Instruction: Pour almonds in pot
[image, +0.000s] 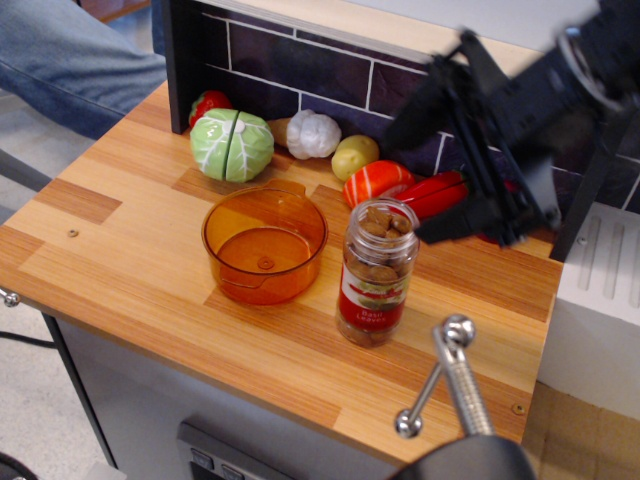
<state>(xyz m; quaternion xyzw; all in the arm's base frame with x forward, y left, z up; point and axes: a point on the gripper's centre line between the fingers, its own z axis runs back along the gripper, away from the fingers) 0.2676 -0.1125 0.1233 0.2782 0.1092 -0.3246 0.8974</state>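
The almonds (378, 224) fill a clear, lidless jar (374, 285) with a red-white-green label, standing upright near the middle of the wooden counter. The translucent orange pot (265, 245) stands empty just left of the jar, close to it. My black gripper (411, 181) is blurred, above and to the right of the jar, turned sideways with its fingers pointing left. Its jaws are spread wide and hold nothing. One fingertip (430, 233) is near the jar's open top but apart from it.
Toy food lines the dark tiled back wall: a green cabbage (232, 145), garlic (313, 133), a yellow-green fruit (355, 155), an orange striped piece (378, 182) and a red pepper (437, 194). A metal lever (452, 372) sticks up at the front right. A person's leg (70, 60) is at the far left.
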